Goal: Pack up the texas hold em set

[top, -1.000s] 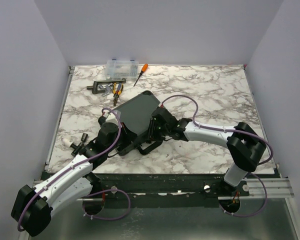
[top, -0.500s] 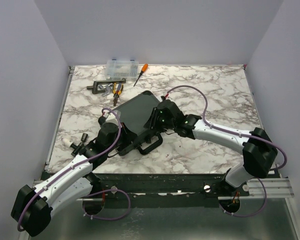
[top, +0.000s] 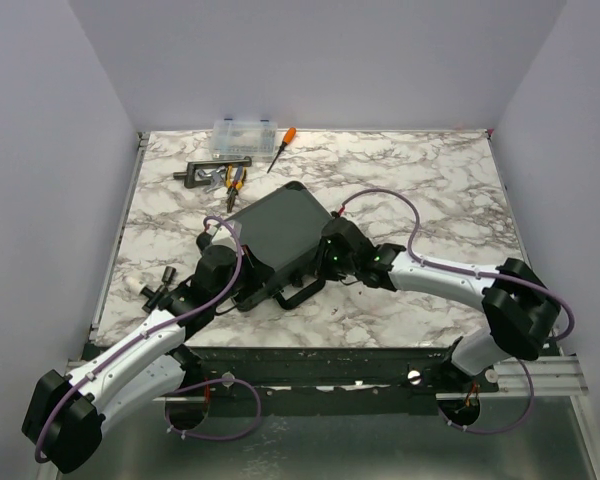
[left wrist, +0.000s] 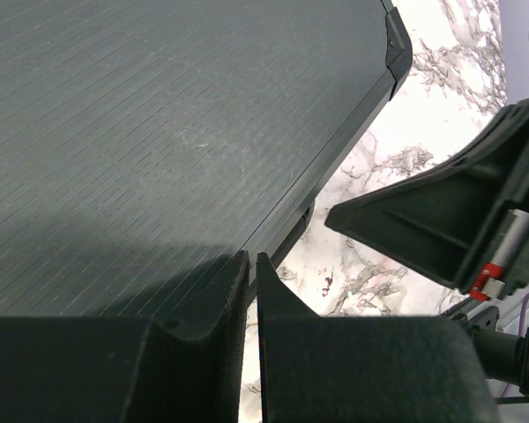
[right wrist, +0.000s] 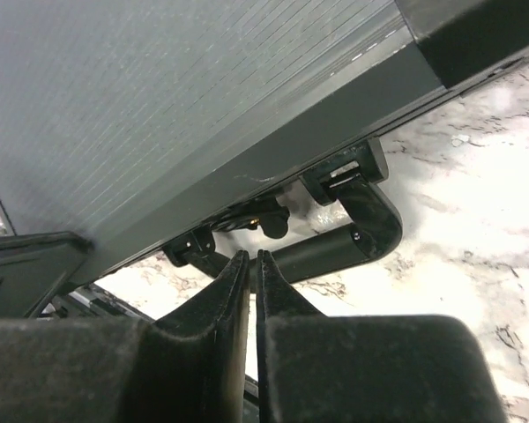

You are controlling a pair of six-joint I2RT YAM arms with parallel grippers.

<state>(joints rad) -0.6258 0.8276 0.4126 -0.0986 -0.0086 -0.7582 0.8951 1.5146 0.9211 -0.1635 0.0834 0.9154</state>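
Centre of the overhead frame: black briefcase (top: 275,230), lid down, lying flat and skewed on the marble worktop (top: 440,190), its handle (top: 302,291) toward the lower edge.

Open room: I see bare marble across the right half of the frame. Walls close the worktop on three sides.

Upper left: clear organizer box (top: 245,138), with an orange-handled screwdriver (top: 282,146) just beside it. Pliers (top: 235,178) and a dark metal tool (top: 202,172) lie near the case's far corner.

Left pincer (left wrist: 250,273): fingers together, over the ribbed lid by the case's edge.

Right pincer (right wrist: 252,264): fingers together, just short of the handle.

Both arms crowd the handle side.
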